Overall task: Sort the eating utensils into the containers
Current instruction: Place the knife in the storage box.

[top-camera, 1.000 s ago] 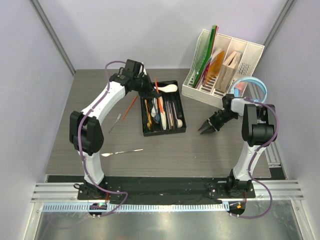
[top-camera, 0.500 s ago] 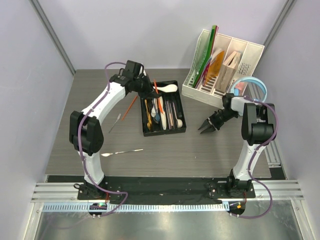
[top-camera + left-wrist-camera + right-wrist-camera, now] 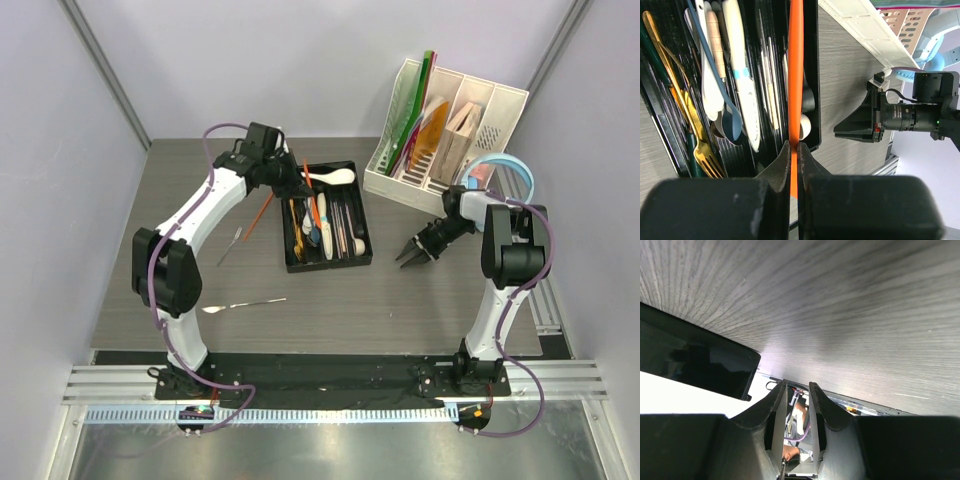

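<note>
My left gripper point(image 3: 795, 150) is shut on an orange chopstick point(image 3: 795, 75), which hangs lengthwise above the left and middle compartments of the black tray point(image 3: 812, 75). The tray point(image 3: 364, 235) holds several utensils: a gold fork point(image 3: 702, 147), a blue spoon point(image 3: 730, 120), white-handled pieces and chopsticks. A white ceramic spoon point(image 3: 337, 177) lies at its far end. On the table to the left lie a second orange chopstick point(image 3: 262, 211), a small steel piece point(image 3: 230, 246) and a long steel utensil point(image 3: 245, 304). My right gripper point(image 3: 410, 253) hovers right of the tray, slightly open, with nothing between its fingers point(image 3: 779, 405).
A white slotted file organiser point(image 3: 450, 130) with folders stands at the back right. Light-blue headphones point(image 3: 505, 170) lie beside the right arm. Grey walls close in both sides of the table.
The left arm has shifted a little, carrying the orange chopstick with it over the tray. The right arm has barely moved.
</note>
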Controlling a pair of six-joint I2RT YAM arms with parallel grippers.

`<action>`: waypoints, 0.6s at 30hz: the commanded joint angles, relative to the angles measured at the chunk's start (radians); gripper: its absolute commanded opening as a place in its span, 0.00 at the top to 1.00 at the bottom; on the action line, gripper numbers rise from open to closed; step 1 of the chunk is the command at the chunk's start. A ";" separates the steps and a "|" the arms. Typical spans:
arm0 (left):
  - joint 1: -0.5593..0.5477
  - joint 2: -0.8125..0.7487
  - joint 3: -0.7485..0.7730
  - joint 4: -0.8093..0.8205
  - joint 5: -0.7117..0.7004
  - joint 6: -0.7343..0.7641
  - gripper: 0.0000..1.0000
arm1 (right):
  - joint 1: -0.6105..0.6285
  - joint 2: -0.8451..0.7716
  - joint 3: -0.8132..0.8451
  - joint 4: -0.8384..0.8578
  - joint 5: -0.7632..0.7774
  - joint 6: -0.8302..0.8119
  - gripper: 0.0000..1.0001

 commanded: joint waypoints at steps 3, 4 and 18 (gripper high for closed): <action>0.004 -0.052 -0.008 0.037 -0.007 0.024 1.00 | 0.021 0.002 0.022 -0.033 0.000 0.018 0.70; 0.004 -0.049 -0.008 0.038 0.000 0.023 1.00 | 0.021 0.000 0.021 -0.035 0.003 0.020 0.70; 0.004 -0.047 -0.005 0.047 0.007 0.012 1.00 | 0.023 -0.004 0.009 -0.033 0.003 0.017 0.70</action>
